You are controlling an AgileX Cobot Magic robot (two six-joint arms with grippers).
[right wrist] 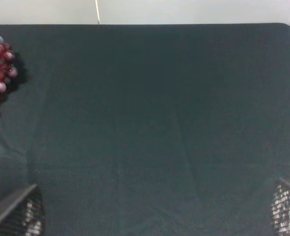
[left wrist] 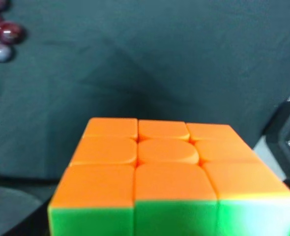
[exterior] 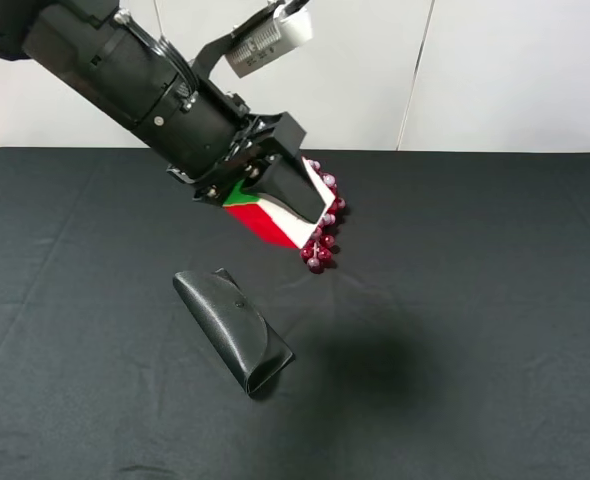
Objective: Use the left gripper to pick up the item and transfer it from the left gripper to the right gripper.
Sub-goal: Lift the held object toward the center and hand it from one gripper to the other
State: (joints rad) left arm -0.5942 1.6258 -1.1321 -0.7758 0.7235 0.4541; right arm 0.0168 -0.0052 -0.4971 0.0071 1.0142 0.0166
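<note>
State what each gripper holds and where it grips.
The left gripper holds the cube, clamped across two opposite faces. The right gripper is open over the cloth, holding nothing.

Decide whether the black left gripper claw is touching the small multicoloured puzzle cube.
Touching. The exterior high view shows the left gripper clamped around the puzzle cube, holding it above the black tablecloth.

Black table (exterior: pixel 475 350) w/ glasses case (exterior: pixel 233 328) & grapes (exterior: pixel 317 256).
</note>
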